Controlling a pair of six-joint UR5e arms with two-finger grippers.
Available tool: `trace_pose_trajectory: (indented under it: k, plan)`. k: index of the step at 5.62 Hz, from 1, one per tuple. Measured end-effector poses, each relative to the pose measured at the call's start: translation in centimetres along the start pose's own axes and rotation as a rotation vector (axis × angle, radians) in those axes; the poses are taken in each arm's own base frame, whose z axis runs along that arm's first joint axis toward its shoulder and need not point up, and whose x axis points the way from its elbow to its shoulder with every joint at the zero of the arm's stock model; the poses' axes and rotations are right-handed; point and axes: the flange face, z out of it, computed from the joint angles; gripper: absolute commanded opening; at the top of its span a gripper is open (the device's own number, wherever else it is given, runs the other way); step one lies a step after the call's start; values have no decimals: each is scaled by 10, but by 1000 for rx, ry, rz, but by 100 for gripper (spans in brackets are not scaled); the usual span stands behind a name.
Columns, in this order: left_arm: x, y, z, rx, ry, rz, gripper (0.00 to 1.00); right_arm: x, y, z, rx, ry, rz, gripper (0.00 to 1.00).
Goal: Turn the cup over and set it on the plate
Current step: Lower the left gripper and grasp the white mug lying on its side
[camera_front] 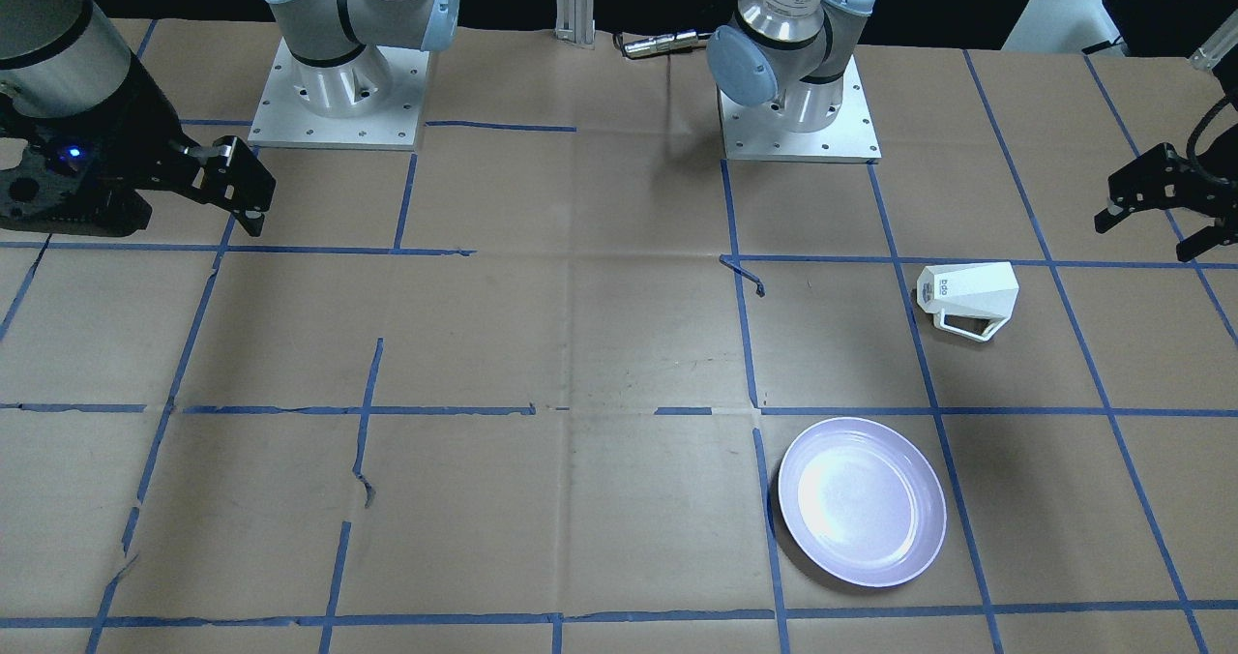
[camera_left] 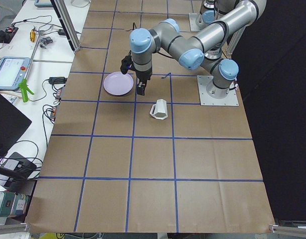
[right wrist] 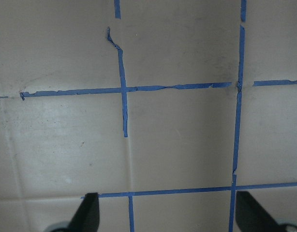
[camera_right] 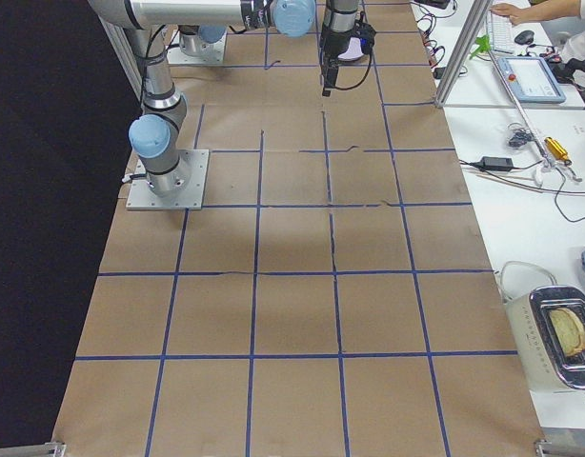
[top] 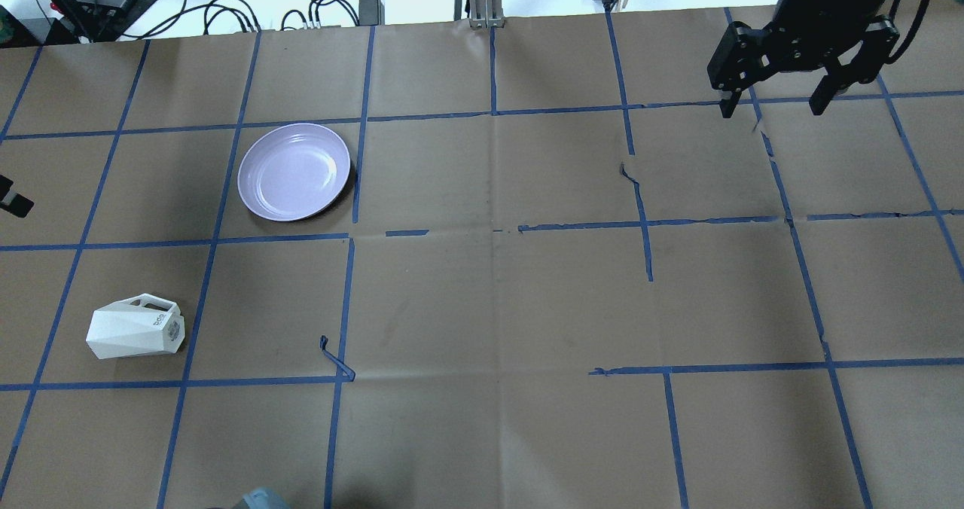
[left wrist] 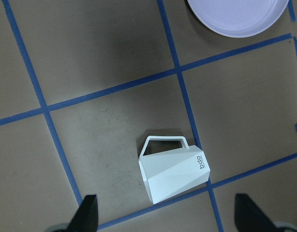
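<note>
The white faceted cup (camera_front: 967,296) lies on its side on the paper-covered table, its handle toward the plate; it also shows in the overhead view (top: 135,332) and the left wrist view (left wrist: 172,174). The pale lavender plate (camera_front: 861,501) sits empty a grid square away, also in the overhead view (top: 295,171). My left gripper (camera_front: 1151,233) is open and empty, hovering above the table beside the cup; in its wrist view (left wrist: 168,215) the cup lies just ahead of the fingertips. My right gripper (top: 776,106) is open and empty, far off over the other side.
Brown paper with blue tape grid lines covers the table (top: 497,291). The two arm bases (camera_front: 338,103) (camera_front: 798,112) stand at the robot's edge. Cables and gear (top: 331,8) lie beyond the far edge. Torn tape curls up (top: 335,358).
</note>
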Motion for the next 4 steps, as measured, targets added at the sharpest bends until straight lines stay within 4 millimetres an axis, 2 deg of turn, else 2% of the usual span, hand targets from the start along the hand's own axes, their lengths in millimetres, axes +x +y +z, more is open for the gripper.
trace_pose_trajectory:
  k: [1,2,3,4]
  plan:
    - [-41,19,27,40,95,-27,98,0,0,0,0,0,0,100]
    - [-74,39,57,72,210,-72,98,0,0,0,0,0,0,100]
    - [-98,58,92,83,347,-113,98,0,0,0,0,0,0,100]
    - [-110,72,125,78,466,-118,98,0,0,0,0,0,0,100]
